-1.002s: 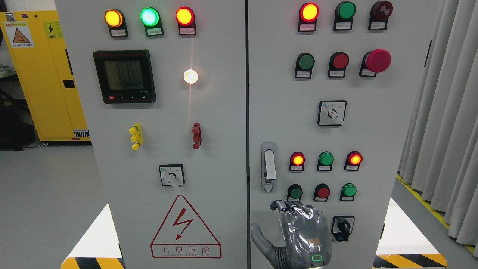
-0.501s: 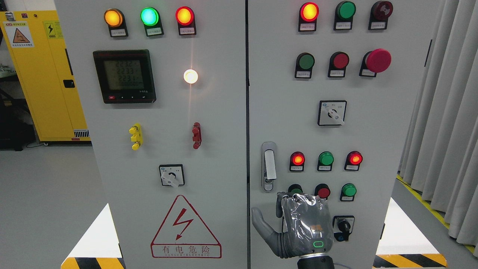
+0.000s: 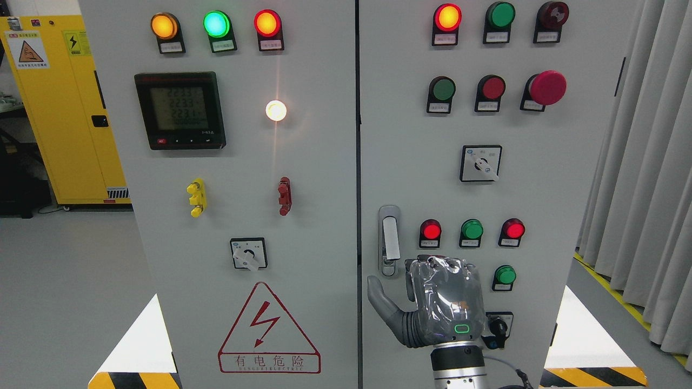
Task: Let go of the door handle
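Note:
The grey door handle (image 3: pixel 389 240) sits upright in its metal plate at the left edge of the right cabinet door (image 3: pixel 540 178). My right hand (image 3: pixel 440 302) comes up from the bottom edge, its back toward the camera, just below and to the right of the handle. Its thumb (image 3: pixel 378 294) is spread out to the left, below the handle's lower end, and the fingers (image 3: pixel 427 263) bend forward toward the panel. The hand holds nothing and is apart from the handle. It hides two buttons of the lower row. The left arm is out of sight.
Lit red and green buttons (image 3: pixel 472 230) sit right of the handle, a rotary switch (image 3: pixel 497 328) by my wrist. The left door (image 3: pixel 243 162) carries a meter, lamps and a warning triangle (image 3: pixel 268 332). A yellow cabinet (image 3: pixel 59 108) stands at far left, curtains (image 3: pixel 649 189) at right.
My right hand has risen up the right door toward the handle's height, now covering the lower buttons; more of the wrist shows. The handle has not moved.

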